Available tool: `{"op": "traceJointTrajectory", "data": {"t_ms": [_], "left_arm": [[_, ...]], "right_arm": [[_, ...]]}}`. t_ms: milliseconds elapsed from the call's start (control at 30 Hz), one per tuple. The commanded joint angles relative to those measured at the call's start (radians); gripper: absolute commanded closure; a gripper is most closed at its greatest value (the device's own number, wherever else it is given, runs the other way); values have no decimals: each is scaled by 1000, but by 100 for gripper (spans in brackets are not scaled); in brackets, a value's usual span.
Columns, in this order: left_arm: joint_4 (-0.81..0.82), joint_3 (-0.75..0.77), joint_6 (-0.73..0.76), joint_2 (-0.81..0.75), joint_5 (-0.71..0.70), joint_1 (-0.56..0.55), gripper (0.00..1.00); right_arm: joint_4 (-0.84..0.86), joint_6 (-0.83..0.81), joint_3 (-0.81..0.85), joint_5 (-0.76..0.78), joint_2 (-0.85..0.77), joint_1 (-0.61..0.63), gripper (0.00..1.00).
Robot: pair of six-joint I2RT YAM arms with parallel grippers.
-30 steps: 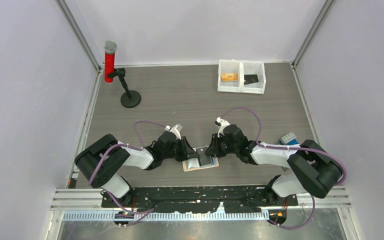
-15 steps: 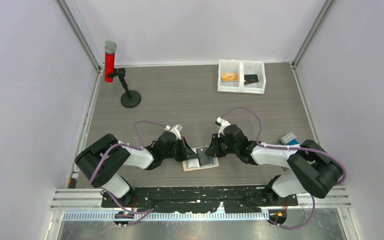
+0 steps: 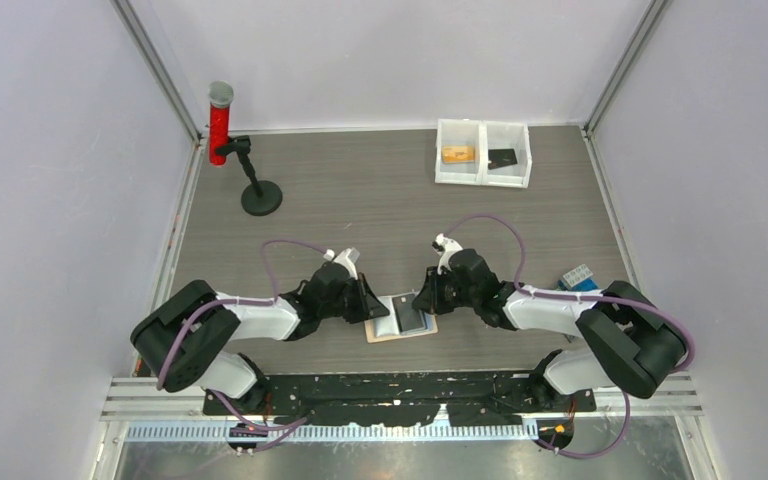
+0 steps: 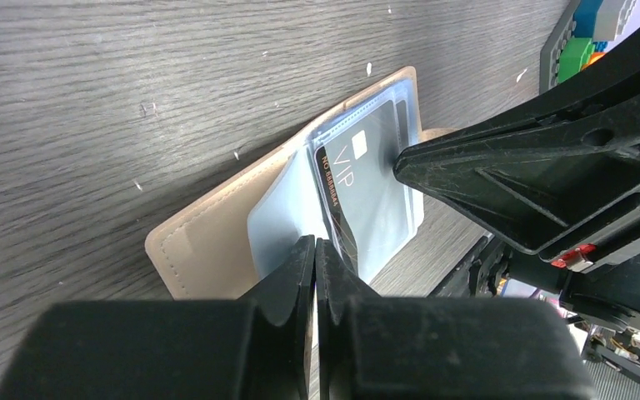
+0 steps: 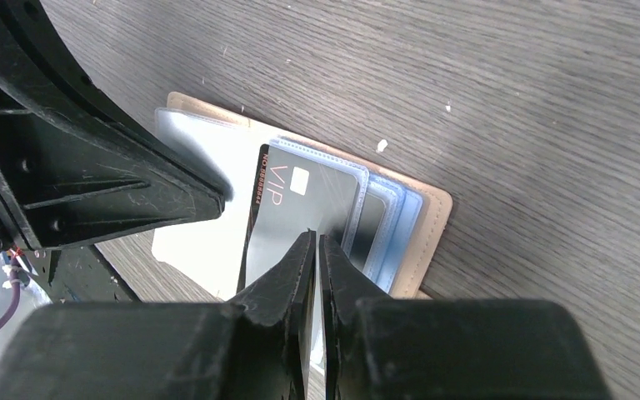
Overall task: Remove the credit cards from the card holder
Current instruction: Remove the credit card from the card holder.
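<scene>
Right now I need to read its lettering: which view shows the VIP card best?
Right wrist: the VIP card faces the camera, lettering clear. Left wrist shows it slanted, partly blocked; top external, only a small dark patch.

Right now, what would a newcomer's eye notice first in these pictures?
The left hand and right hand, both closed, meet at the open tan card holder near the front edge of the table, where a black VIP card sticks partly out of a clear pocket. At the back, a white bin holds an orange block and a dark card, in separate compartments.
</scene>
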Motion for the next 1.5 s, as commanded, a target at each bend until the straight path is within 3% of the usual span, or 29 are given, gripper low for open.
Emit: {"op": "traceJointTrajectory", "data": {"t_ms": [0, 200, 467, 667, 1000, 1467], "left_arm": [[25, -3, 20, -26, 1, 5, 90], [107, 17, -11, 29, 16, -8, 67], [175, 17, -40, 121, 18, -18, 63], [198, 3, -48, 135, 8, -20, 73], [200, -6, -45, 124, -6, -20, 100], [-127, 21, 48, -74, -105, -18, 100]], "right_arm": [[-135, -26, -42, 55, -8, -12, 86], [-146, -21, -36, 57, -29, -12, 86], [-136, -21, -46, 55, -21, -12, 86], [-137, -23, -45, 54, -25, -12, 86], [-151, -24, -41, 59, -41, -12, 86], [-171, -31, -32, 73, -48, -12, 86]]}}
